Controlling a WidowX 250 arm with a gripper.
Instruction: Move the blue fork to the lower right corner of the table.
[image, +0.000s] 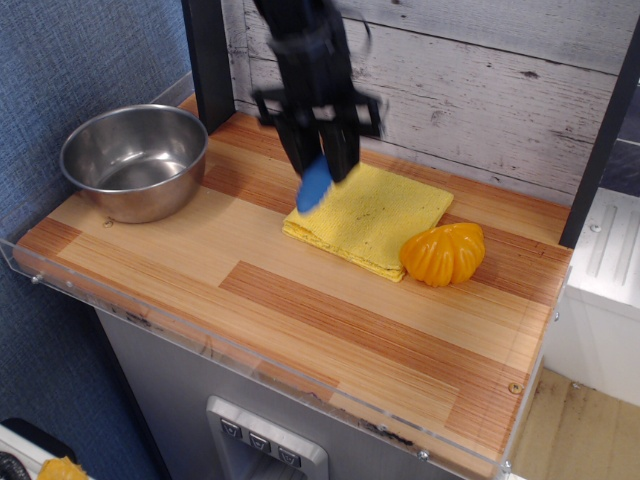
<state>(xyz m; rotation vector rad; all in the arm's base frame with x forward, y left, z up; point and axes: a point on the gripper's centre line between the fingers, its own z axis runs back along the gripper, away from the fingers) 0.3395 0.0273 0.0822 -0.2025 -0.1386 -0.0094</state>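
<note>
My black gripper (322, 168) is shut on the blue fork (315, 188) and holds it in the air above the left end of the yellow cloth (370, 217). Only the blue ribbed handle shows below the fingers; the tines are hidden between them. The arm is blurred. The striped wood table (330, 320) has a clear acrylic rim (200, 345) along its front, and its lower right corner (490, 420) is bare wood.
A steel bowl (135, 160) stands at the table's left end. An orange pumpkin-shaped toy (444, 253) lies by the cloth's right corner. A dark post (207, 60) stands behind the bowl, and a grey plank wall runs along the back.
</note>
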